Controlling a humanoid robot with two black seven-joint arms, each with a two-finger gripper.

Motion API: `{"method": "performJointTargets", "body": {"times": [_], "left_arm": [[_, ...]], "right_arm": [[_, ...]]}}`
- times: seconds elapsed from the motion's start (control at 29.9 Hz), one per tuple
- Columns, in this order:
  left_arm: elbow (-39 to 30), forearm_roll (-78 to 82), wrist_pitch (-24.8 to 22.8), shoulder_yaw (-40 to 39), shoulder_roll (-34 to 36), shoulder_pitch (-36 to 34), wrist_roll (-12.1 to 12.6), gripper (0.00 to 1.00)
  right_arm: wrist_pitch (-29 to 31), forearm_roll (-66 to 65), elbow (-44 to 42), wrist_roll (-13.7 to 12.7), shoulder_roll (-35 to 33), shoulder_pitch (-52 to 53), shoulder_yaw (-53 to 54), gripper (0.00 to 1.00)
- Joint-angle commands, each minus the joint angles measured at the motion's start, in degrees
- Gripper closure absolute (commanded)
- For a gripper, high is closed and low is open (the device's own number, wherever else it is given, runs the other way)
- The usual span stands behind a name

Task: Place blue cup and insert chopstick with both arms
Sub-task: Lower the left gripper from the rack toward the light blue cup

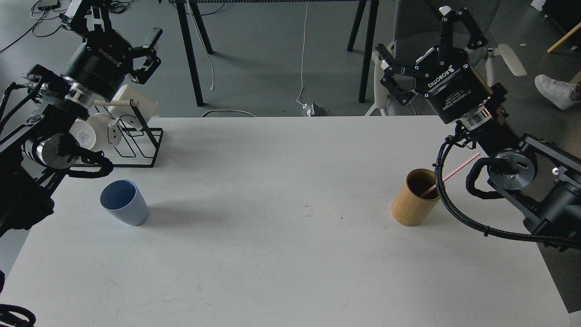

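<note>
The pale-blue cup (124, 201) stands upright on the left side of the white table (281, 227), with nothing in it. A thin pink chopstick (450, 174) leans out of the tan bamboo cylinder (415, 197) on the right side, its top pointing up and right. My left gripper (121, 28) is raised above the far left corner, well behind the cup, fingers spread open and empty. My right gripper (424, 43) hovers beyond the table's far edge, above and behind the cylinder, also open and empty.
A black wire rack (136, 141) with white mugs (102, 129) and a pale wooden rod stands at the far left corner, right under my left arm. Table legs, a chair and cables lie on the floor beyond the far edge.
</note>
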Motion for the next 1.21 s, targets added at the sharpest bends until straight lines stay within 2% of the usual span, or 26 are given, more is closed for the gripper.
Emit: {"method": "performJointTargets", "body": {"times": [0.0,0.3,0.44,0.64,0.8,0.9,1.0,1.17], "left_arm": [[-0.1,-1.0,0.0,0.0,0.9,0.0,0.0,0.00],[1.3,-0.7,0.0,0.5,0.1,-0.2,0.0,0.00],[-1.4,-0.4,0.0,-0.5,0.7,-1.6,0.0,0.00],[-4.8,2.5,0.0,1.4,8.2,-4.8,0.0,0.00],[-15.7,21.5,0.0,7.7,22.8,-6.7,0.0,0.00],[-20.3,32.4,0.0,12.1,28.9,-8.7,0.0,0.00],[-22.5,44.6,0.0,16.9,33.0,-10.0,0.0,0.00],[-21.8,64.9,0.0,23.3,34.4,-10.0,0.0,0.00]], "right_arm": [[0.0,0.0,0.0,0.0,0.0,0.0,0.0,0.04],[0.0,-0.1,0.0,0.0,-0.2,-0.1,0.0,0.04],[0.0,-0.1,0.1,0.0,-0.5,-0.3,1.0,0.04],[0.0,-0.2,0.1,0.0,-1.4,-0.5,1.3,0.04],[0.0,-0.3,-0.4,0.0,-2.4,-0.7,1.6,0.04],[0.0,-0.3,-0.6,0.0,-2.7,-1.5,1.6,0.04],[0.0,-0.3,-0.5,0.0,-2.6,-1.9,1.6,0.04],[0.0,-0.3,-0.5,0.0,-2.6,-2.9,1.8,0.04]]}}
